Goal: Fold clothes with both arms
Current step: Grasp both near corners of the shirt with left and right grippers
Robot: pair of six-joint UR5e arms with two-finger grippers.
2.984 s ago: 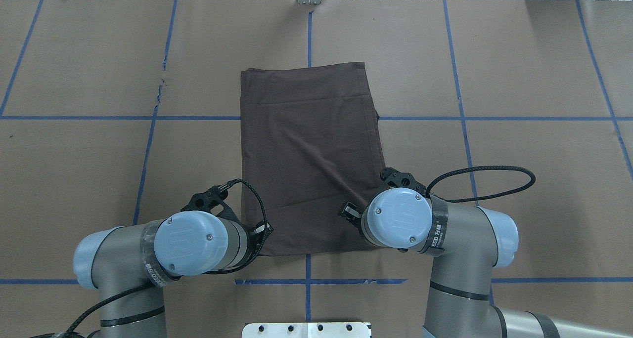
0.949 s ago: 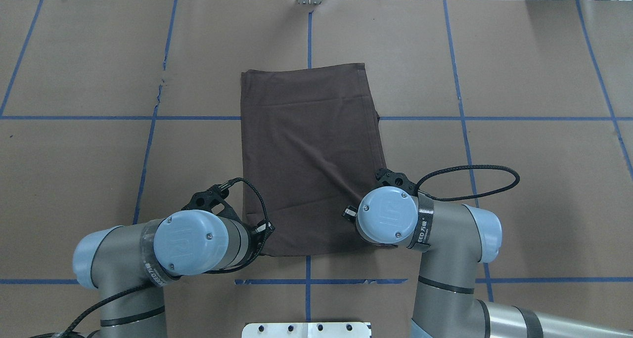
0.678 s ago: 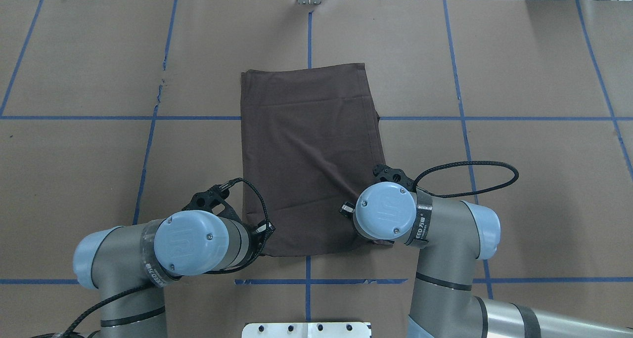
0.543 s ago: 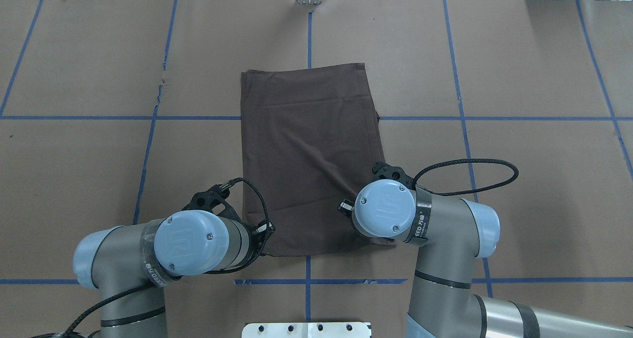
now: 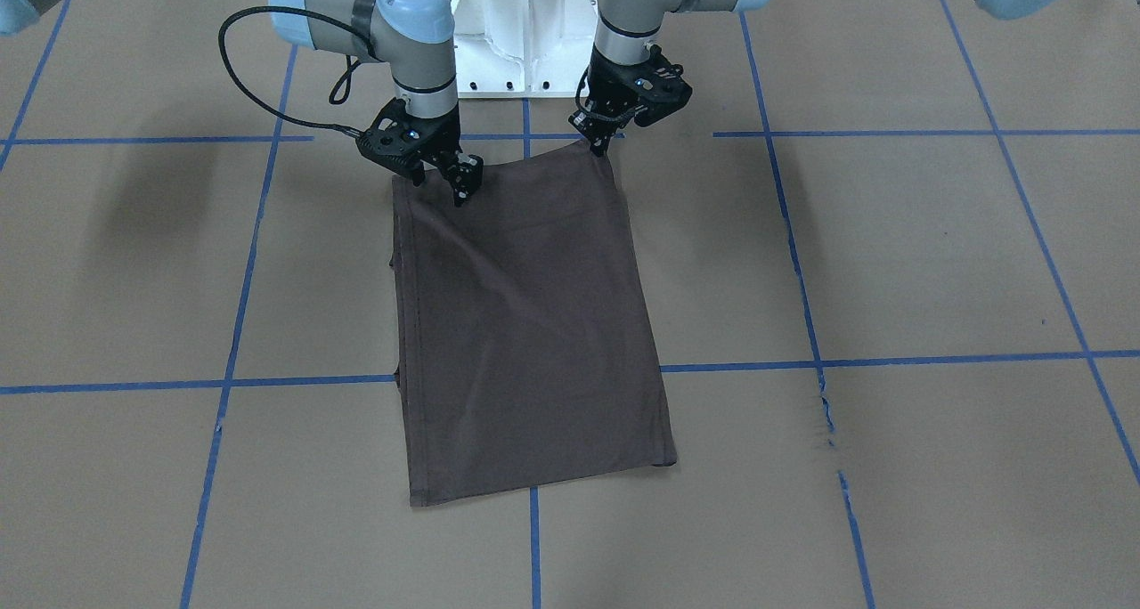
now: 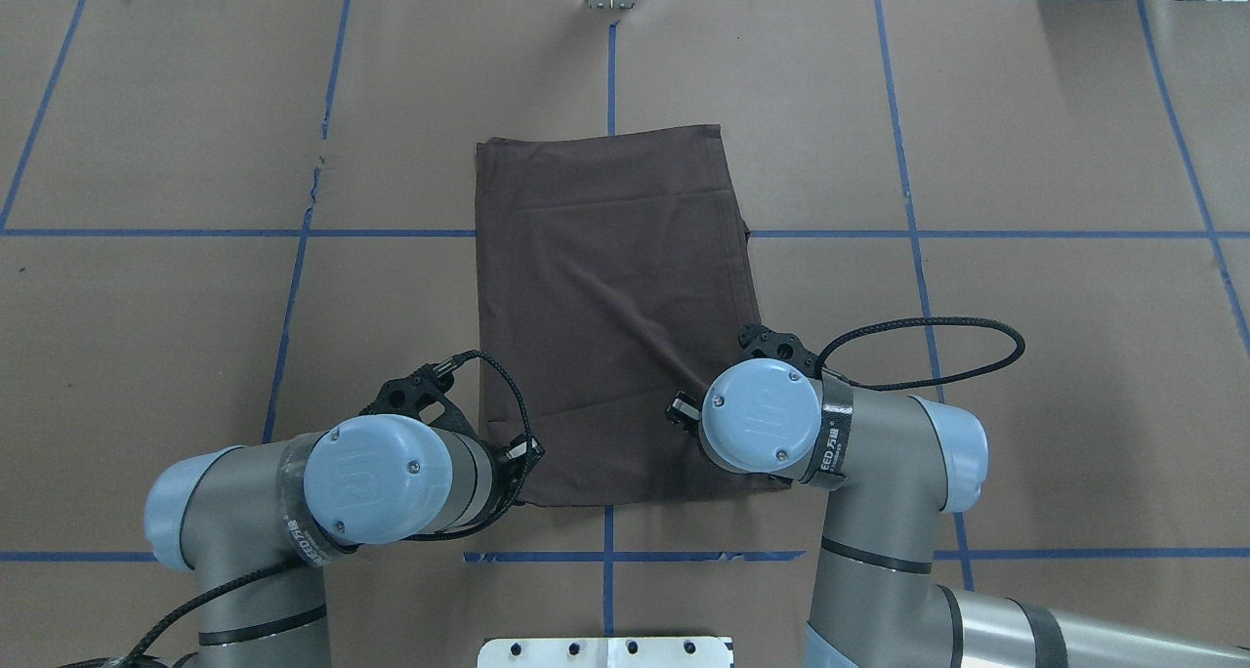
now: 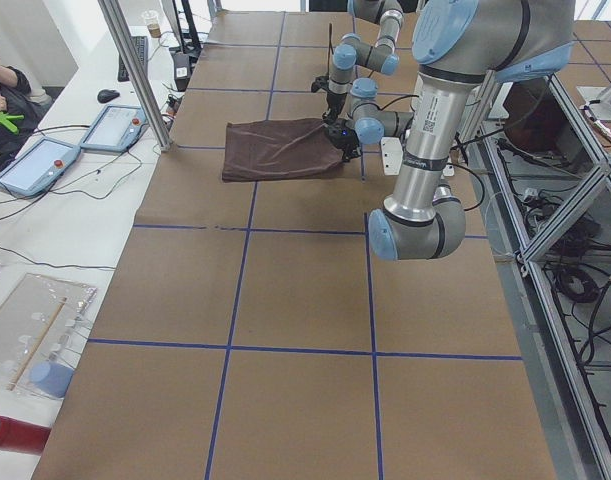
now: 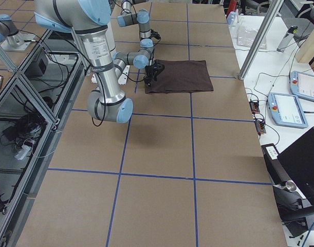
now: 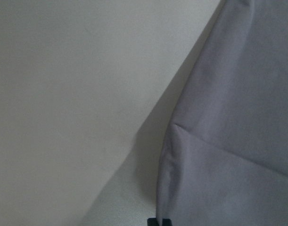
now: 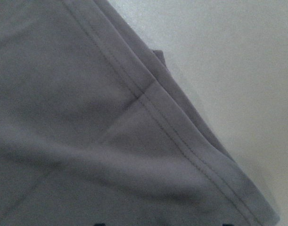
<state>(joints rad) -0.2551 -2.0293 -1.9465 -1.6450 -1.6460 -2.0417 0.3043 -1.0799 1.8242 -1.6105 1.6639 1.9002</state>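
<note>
- Left gripper [image 5: 595, 149]: it is clamped on the near corner of the T-shirt [image 6: 615, 307], at 7 o'clock of the cloth in the overhead view. That corner peaks slightly off the table [image 6: 1025, 375]. The left wrist view shows the fingertips together at the fabric's edge.
- T-shirt: it lies at the table's centre, folded into a long rectangle running from 12 to 6 o'clock. It is flat with faint creases, and the sleeves and collar are out of sight.
- Handling, as a judgement: the cloth looks light and limp, and several layers thick at the hems. It will likely sag between two holds, and the layers may slide apart unless pinched together. The best hold is at both near corners, on the stitched hem.
- Right gripper [image 5: 441, 186]: it sits over the 5 o'clock corner with its jaws spread wide, both fingertips inside the hemmed edge and holding nothing. It should catch every layer there before any lift.
</note>
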